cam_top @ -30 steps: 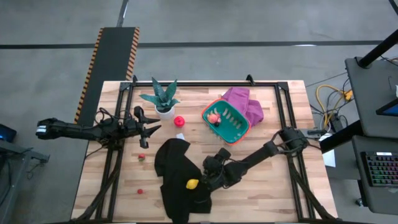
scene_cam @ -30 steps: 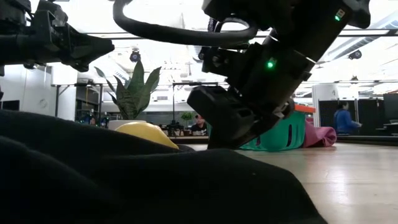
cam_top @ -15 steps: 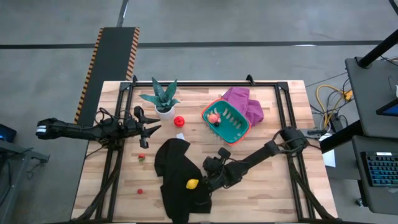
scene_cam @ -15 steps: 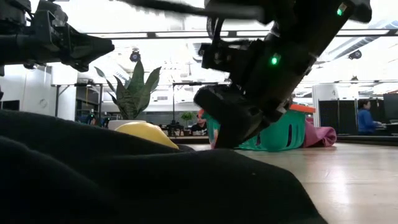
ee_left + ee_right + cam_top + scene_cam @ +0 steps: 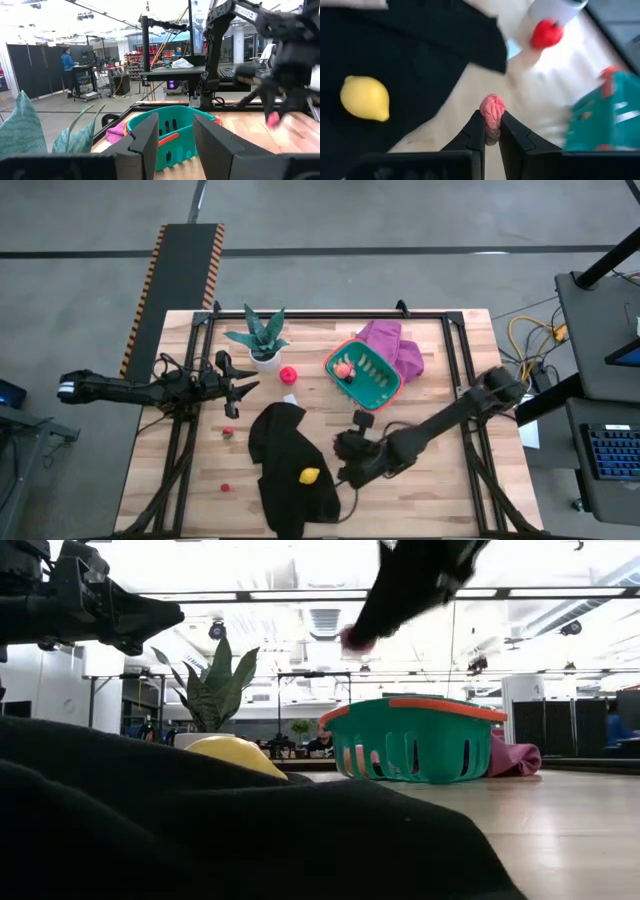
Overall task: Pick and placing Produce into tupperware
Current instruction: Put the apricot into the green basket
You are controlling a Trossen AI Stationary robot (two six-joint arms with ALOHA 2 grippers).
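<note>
On the wooden worktop (image 5: 430,480) the teal tupperware (image 5: 366,375) is seen near the far edge, beyond the right gripper (image 5: 491,131), whose fingers are clamped on a small pink produce piece (image 5: 492,111). The left gripper (image 5: 240,387), fingers slightly parted and empty, is held beside the potted plant (image 5: 260,338), well apart.

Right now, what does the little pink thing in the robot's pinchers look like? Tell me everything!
The small pink piece of produce is bumpy and wrinkled like a raspberry, with a matte, soft look. The right gripper is shut on it, one dark finger touching each side, its rounded top poking out past the fingertips. It is held in the air above the table, between the black cloth and the teal tupperware.
</note>
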